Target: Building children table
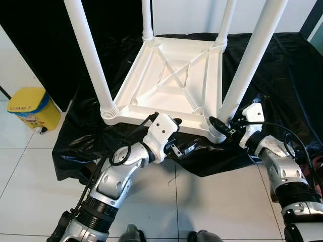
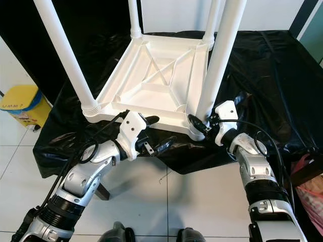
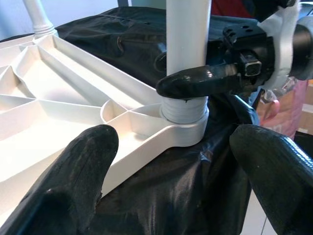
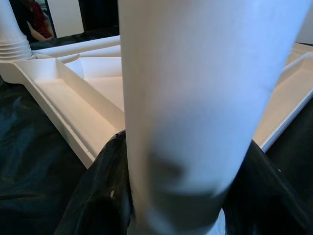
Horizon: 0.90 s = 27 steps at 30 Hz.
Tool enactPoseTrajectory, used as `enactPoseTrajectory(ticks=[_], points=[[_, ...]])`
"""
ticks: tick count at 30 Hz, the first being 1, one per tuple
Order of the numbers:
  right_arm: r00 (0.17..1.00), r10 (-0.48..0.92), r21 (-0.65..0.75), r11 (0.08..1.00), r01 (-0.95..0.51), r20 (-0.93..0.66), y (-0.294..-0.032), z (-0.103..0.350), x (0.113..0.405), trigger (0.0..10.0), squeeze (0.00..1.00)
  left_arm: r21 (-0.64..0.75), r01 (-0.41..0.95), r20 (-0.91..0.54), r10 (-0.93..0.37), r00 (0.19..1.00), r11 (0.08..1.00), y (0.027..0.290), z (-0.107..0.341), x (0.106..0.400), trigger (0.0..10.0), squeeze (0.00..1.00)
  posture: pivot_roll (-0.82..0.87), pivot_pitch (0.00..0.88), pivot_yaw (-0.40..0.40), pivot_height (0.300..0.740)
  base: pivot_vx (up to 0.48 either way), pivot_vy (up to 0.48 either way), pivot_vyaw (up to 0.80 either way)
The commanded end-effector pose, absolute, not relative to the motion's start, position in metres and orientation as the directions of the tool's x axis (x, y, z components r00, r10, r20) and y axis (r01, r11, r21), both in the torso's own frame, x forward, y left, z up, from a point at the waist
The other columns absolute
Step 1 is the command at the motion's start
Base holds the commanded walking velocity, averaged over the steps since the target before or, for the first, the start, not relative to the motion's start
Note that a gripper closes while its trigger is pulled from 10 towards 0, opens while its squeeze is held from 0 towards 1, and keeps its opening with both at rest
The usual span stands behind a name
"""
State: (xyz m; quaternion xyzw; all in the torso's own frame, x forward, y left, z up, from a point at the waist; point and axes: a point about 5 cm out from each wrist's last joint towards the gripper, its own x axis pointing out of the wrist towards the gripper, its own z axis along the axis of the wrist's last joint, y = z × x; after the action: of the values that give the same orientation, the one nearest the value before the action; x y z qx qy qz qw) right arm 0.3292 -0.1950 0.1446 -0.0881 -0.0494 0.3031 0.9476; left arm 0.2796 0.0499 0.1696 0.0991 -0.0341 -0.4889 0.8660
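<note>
Left eye view: nearest the camera are the robot's two silver arms, reaching forward over the white tiled floor (image 1: 30, 166). The left gripper (image 1: 177, 137) sits at the near edge of the upturned white children's table (image 1: 171, 80), its two black fingers spread wide and holding nothing. In the left wrist view one finger (image 3: 73, 181) lies over the ribbed underside of the tabletop and the other hangs over the black plastic sheet (image 3: 181, 196), with the near right corner of the table between and beyond them.

The right gripper (image 1: 220, 127) is at that same corner, closed around the foot of the near right leg (image 1: 250, 60) just above its threaded collar. The right wrist view has the leg (image 4: 195, 98) running straight up between the two black fingers (image 4: 100, 196), which press against either side of it. The left wrist view shows one of those fingers laid across the leg right above the socket.

The table lies upside down on the black sheet (image 1: 282, 65), which covers a low platform and hangs over its front edge. The near left leg (image 1: 91, 55) stands in its corner socket, and the two far legs (image 1: 147, 17) rise from the far corners. All four point upward, out of the top of the picture.

To the left, on the floor beside the sheet, stands a yellow bin (image 1: 31, 107). Behind everything is a pale wall.
</note>
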Motion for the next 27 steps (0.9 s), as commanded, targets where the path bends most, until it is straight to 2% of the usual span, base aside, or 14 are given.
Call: enactPoseTrajectory(ticks=[1,3,4,7,10,12,14,17,21,22,23,25,27], points=[[0.800,0.600,-0.189,0.785,-0.589,-0.004,-0.191,0.131,0.325,0.0,0.00,0.228,0.820,-0.034,-0.837,0.546,0.525,0.051,0.170,0.283,10.0,0.00,-0.01,0.048,-0.001,0.740,0.000,0.000,0.00],[0.800,0.600,-0.189,0.785,-0.589,-0.004,-0.191,0.131,0.325,0.0,0.00,0.228,0.820,-0.034,-0.837,0.546,0.525,0.051,0.170,0.283,10.0,0.00,-0.01,0.048,-0.001,0.740,0.000,0.000,0.00],[0.848,0.530,-0.153,0.840,-0.520,0.026,-0.190,0.127,0.319,10.0,0.00,0.235,0.800,-0.027,-0.819,0.574,0.553,0.053,0.170,0.288,10.0,0.00,-0.02,0.037,0.006,0.740,0.000,0.000,0.00],[0.865,0.500,-0.141,0.860,-0.491,0.041,-0.189,0.126,0.317,10.0,0.00,0.238,0.793,-0.023,-0.813,0.582,0.561,0.054,0.170,0.289,10.0,0.00,-0.02,0.038,0.006,0.740,0.000,0.000,0.00],[0.919,0.390,-0.150,0.914,-0.377,0.062,-0.188,0.125,0.314,10.0,0.00,0.238,0.786,-0.021,-0.806,0.592,0.571,0.056,0.170,0.290,10.0,0.00,-0.03,0.048,0.015,0.740,0.000,0.000,0.00],[0.919,0.390,-0.150,0.914,-0.377,0.062,-0.188,0.125,0.314,10.0,0.00,0.238,0.786,-0.021,-0.806,0.592,0.571,0.056,0.170,0.290,10.0,0.00,-0.03,0.048,0.015,0.740,0.000,0.000,0.00],[0.957,0.280,-0.146,0.953,-0.267,0.079,-0.184,0.125,0.309,10.0,0.00,0.235,0.783,-0.021,-0.803,0.596,0.575,0.056,0.169,0.289,10.0,0.00,-0.03,0.058,0.021,0.740,0.000,0.000,0.00],[0.965,0.248,-0.138,0.962,-0.235,0.085,-0.182,0.125,0.307,10.0,0.00,0.234,0.783,-0.020,-0.802,0.597,0.577,0.056,0.169,0.289,10.0,0.00,-0.03,0.058,0.021,0.740,0.000,0.000,0.00],[0.992,0.098,-0.071,0.993,-0.093,0.079,-0.168,0.119,0.299,10.0,0.00,0.227,0.776,-0.019,-0.794,0.608,0.589,0.057,0.168,0.290,10.0,0.00,-0.03,0.065,0.024,0.740,0.000,0.000,0.00],[0.992,0.098,-0.071,0.993,-0.093,0.079,-0.168,0.119,0.299,10.0,0.00,0.227,0.776,-0.019,-0.794,0.608,0.589,0.057,0.168,0.290,10.0,0.00,-0.03,0.065,0.024,0.740,0.000,0.000,0.00],[0.997,-0.015,-0.043,0.999,0.019,0.075,-0.157,0.116,0.293,10.0,0.00,0.221,0.771,-0.014,-0.789,0.615,0.597,0.058,0.168,0.290,10.0,0.00,-0.03,0.067,0.025,0.740,0.000,0.000,0.00],[0.997,-0.015,-0.043,0.999,0.019,0.075,-0.157,0.116,0.293,10.0,0.00,0.221,0.771,-0.014,-0.789,0.615,0.597,0.058,0.168,0.290,10.0,0.00,-0.03,0.067,0.025,0.740,0.000,0.000,0.00],[0.993,-0.091,-0.014,0.996,0.092,0.071,-0.148,0.114,0.289,10.0,0.00,0.217,0.767,-0.010,-0.785,0.620,0.603,0.058,0.168,0.291,10.0,0.00,-0.03,0.067,0.026,0.740,0.000,0.000,0.00]])
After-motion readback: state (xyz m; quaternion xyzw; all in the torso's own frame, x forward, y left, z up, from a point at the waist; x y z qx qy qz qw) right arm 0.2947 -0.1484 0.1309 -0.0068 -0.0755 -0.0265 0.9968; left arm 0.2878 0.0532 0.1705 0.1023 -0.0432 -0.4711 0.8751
